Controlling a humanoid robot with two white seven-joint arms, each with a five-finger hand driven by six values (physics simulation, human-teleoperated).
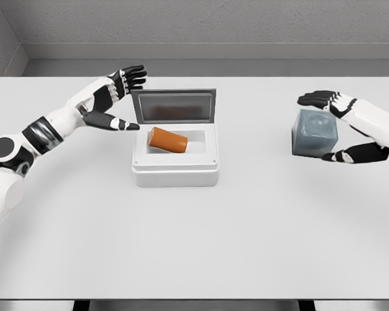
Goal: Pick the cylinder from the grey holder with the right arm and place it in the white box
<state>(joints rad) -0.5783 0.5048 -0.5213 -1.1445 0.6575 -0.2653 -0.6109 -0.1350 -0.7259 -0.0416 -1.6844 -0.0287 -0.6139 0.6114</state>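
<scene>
Two white arms with smooth rounded shells are seen. Black bands are placed at the joints. The left hand (114, 97) and right hand (342, 126) are built with white backs and black finger segments.

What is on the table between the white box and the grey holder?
Nothing: in the head view, only bare table lies between the white box and the grey holder.

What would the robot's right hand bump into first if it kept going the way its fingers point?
Probably the grey holder. The right hand points toward the picture's left, with open fingers over the holder's top and the thumb low beside it. Depth is unclear, so it might only skim the top.
</scene>
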